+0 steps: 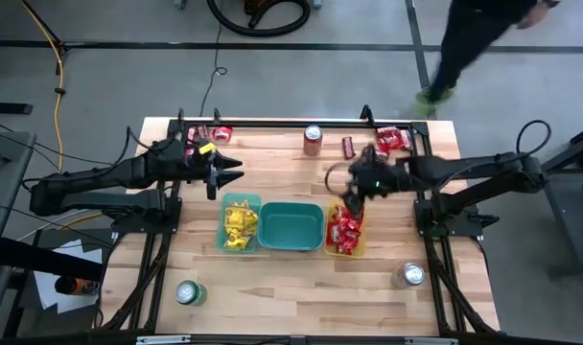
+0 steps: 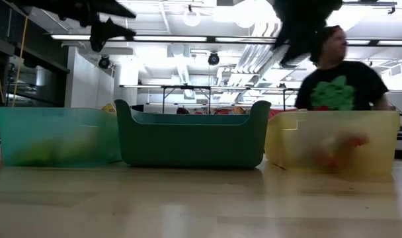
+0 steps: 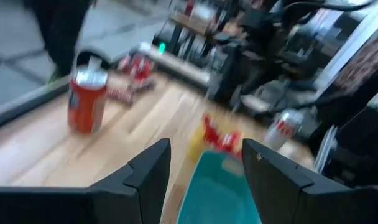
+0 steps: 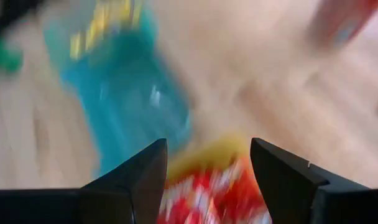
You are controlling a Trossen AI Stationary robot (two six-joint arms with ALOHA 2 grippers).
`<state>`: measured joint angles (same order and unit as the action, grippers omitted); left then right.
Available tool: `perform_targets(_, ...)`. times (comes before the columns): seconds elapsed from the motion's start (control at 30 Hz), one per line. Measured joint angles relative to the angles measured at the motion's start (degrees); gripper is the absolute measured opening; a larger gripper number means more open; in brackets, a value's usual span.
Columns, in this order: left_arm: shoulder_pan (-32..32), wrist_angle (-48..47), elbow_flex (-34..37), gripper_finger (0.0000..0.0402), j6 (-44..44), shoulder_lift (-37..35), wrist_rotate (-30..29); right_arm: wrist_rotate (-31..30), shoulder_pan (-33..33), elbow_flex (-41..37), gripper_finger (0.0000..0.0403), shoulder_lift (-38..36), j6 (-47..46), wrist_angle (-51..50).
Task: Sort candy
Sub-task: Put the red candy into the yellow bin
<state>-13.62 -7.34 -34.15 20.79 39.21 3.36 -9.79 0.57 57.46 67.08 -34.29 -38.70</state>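
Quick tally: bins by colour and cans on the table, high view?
Green bin: 1
Teal bin: 1
Yellow bin: 1
Red can: 1
Green can: 1
Silver can: 1
Total: 6 (3 bins, 3 cans)

Lighting's bright and even, coming from ceiling fixtures (image 2: 192, 18) that blow out white in the low view. Shadows on the table (image 1: 272, 287) are soft. The right wrist view is heavily motion-smeared, and the left wrist view is blurry too. In the low view the near tabletop is out of focus and the person (image 2: 338, 73) behind looks soft.
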Motion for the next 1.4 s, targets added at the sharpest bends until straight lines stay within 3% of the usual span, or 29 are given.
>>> perform_targets(0.13,-0.83,5.16,0.0,0.0186,-0.33,-0.32,0.01,-11.2,-5.18,6.54,0.0227,-0.05,-4.63,-0.68)
perform_targets(0.27,-1.79,5.97,0.0,0.0186,1.01,-0.29,0.03,-16.33,-11.34,8.93,0.0227,-0.09,-11.93,-2.73)
perform_targets(0.43,-2.13,5.52,0.0,0.0186,1.64,-0.23,2.42,-18.23,-17.65,6.49,0.0227,1.08,-24.04,-6.16)
perform_targets(0.63,-2.12,5.52,0.0,0.0186,1.64,-0.23,4.82,-27.84,-25.48,1.03,0.0227,5.4,-39.56,-13.02)
perform_targets(1.03,-2.13,5.5,0.0,0.0186,4.53,-0.23,4.83,-18.96,-47.03,-1.49,0.0227,20.14,-43.73,-6.93)
perform_targets(1.4,-2.13,5.48,0.0,0.0186,4.62,-0.23,-1.33,-13.56,-53.03,-1.49,0.0225,29.14,-45.34,-1.89)
